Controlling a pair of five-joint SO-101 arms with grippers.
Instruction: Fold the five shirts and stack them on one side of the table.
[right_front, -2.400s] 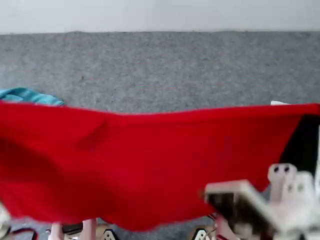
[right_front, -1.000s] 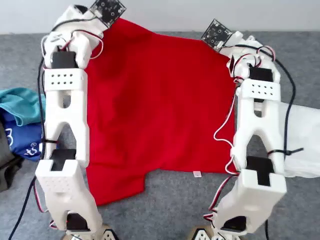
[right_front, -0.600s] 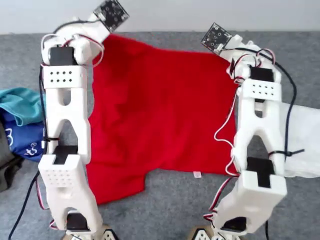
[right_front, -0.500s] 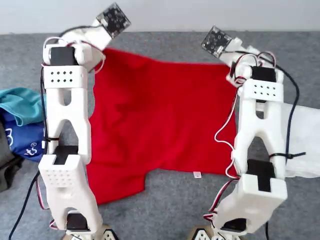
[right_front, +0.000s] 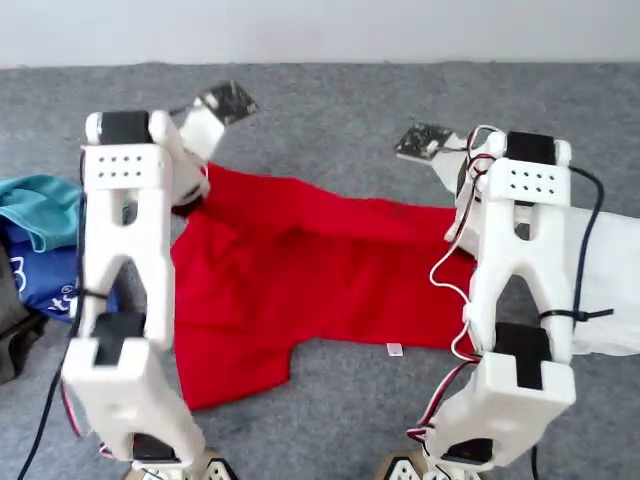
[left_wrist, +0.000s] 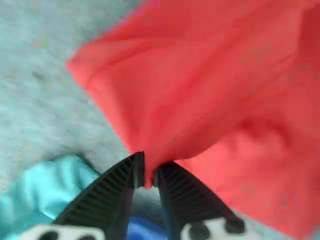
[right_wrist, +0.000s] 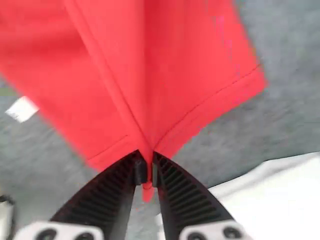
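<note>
A red shirt (right_front: 320, 280) lies across the middle of the grey table (right_front: 330, 110), its far edge lifted and drawn toward the near side. My left gripper (left_wrist: 147, 172) is shut on a pinch of the red shirt (left_wrist: 210, 90) at its left far corner. On the other side, my right gripper (right_wrist: 145, 175) is shut on the red shirt (right_wrist: 150, 75) at a hemmed corner. In the high view the left arm (right_front: 125, 230) and the right arm (right_front: 515, 240) stand over the shirt's two side edges and hide both pinched corners.
A teal shirt (right_front: 45, 205), a blue shirt (right_front: 45, 285) and a dark garment (right_front: 8, 335) are heaped at the left edge. A white shirt (right_front: 610, 270) lies at the right, under the right arm. A small white label (right_front: 395, 349) sticks out of the red shirt's near hem.
Both arms have pulled back toward the near side with the red shirt's far edge in their grippers. The shirt, earlier spread far up the table, now covers a shorter band.
</note>
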